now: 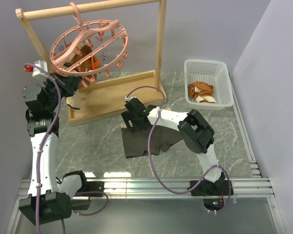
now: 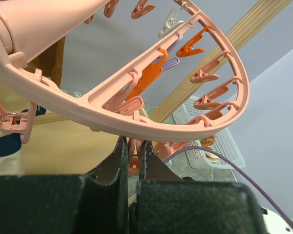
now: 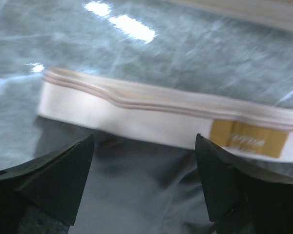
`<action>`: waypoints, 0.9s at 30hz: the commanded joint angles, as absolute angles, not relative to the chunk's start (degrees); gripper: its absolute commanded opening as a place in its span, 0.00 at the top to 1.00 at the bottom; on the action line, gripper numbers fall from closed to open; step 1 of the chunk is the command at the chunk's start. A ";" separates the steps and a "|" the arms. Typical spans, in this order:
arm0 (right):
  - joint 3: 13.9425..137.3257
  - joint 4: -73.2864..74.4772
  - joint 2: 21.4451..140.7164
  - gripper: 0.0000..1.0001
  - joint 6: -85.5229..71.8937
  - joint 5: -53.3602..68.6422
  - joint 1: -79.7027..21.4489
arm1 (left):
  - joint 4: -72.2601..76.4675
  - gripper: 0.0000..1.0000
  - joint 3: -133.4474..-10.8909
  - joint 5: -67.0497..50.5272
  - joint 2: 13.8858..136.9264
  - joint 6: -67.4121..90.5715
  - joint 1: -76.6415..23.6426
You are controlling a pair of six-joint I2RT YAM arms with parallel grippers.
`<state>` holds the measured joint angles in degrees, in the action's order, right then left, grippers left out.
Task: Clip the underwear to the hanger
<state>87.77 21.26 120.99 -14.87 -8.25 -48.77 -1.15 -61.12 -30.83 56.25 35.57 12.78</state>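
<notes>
The pink hanger hangs tilted by its hook from the wooden rack. My left gripper is at the ring's lower near edge. In the left wrist view the hanger's rim runs just above my left gripper, whose jaws are closed on a small pink clip. The dark underwear lies flat on the table. My right gripper is at its far left end. In the right wrist view my right gripper is open just above the dark fabric, with the pale waistband just beyond the fingertips.
The wooden rack stands at the back left on its base tray. A white basket at the back right holds orange-and-cream garments. A purple cable loops over the underwear.
</notes>
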 commanded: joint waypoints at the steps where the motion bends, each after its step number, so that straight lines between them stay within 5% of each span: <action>1: 90.33 23.54 116.72 0.08 -20.91 -5.80 -50.62 | -3.43 1.00 -60.56 -33.22 55.64 34.37 12.74; 18: 104.32 36.73 132.80 0.07 -27.60 -11.86 -53.26 | -3.34 1.00 -59.24 -33.49 55.37 34.89 12.74; 21: 105.47 37.61 135.43 0.21 -27.25 -11.16 -53.17 | -3.43 1.00 -59.24 -33.31 55.55 34.89 12.66; 27: 108.37 39.81 139.22 0.69 -25.15 -7.92 -52.12 | -4.57 1.00 -59.76 -33.48 55.46 34.10 12.66</action>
<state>108.55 36.38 133.56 -25.28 -11.92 -52.58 -0.36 -60.27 -31.55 56.10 35.53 12.78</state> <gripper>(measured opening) 0.354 0.071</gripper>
